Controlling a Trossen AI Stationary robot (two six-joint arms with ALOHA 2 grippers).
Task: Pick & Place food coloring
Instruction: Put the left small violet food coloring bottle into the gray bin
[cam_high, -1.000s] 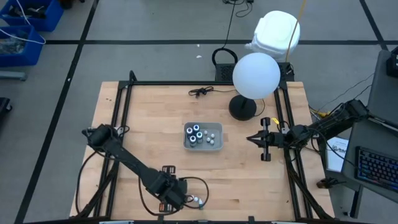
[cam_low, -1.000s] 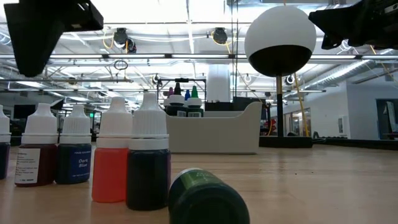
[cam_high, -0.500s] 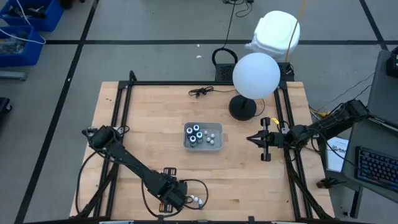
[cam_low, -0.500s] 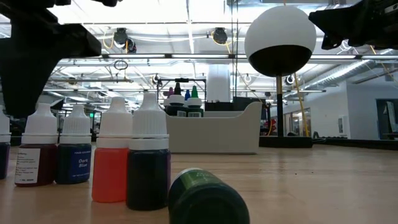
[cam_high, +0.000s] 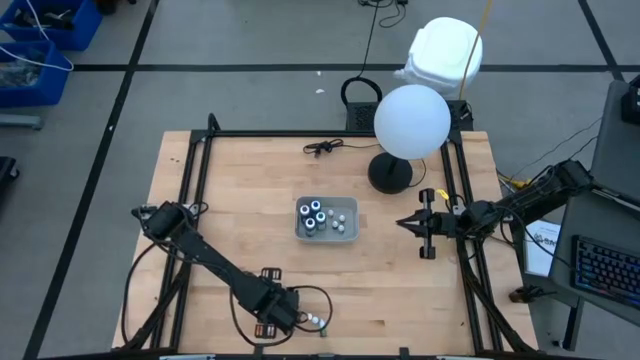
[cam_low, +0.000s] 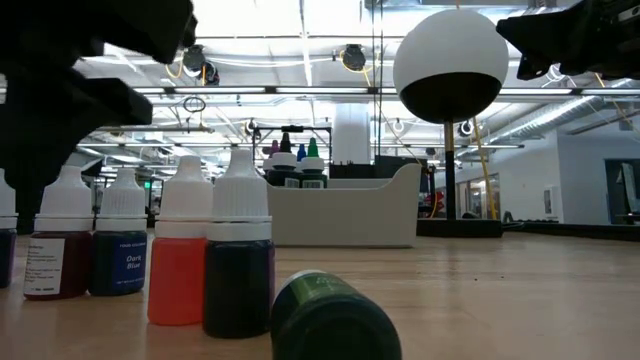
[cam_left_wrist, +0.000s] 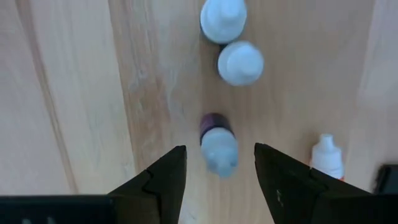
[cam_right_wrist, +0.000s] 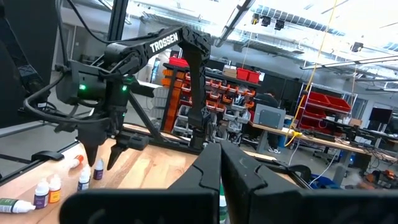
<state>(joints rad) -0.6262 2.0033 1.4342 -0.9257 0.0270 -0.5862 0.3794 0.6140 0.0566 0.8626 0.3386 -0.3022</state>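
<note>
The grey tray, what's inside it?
The grey tray holds small bottles, some with dark rings and some plain white. From above only their tops show; their bodies and labels are hidden.

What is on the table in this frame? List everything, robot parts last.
Tray: one, grey, table centre, holding several bottles.
Dropper bottles: a cluster, white caps, red, blue, orange and dark bodies, near front edge.
Green bottle: one, lying on its side beside them.
Lamp: one, white globe on black base, far right.
Cable: one, black, far edge.
Left gripper: fingers open over one dropper bottle.
Right gripper: shut, waiting right of tray.
</note>
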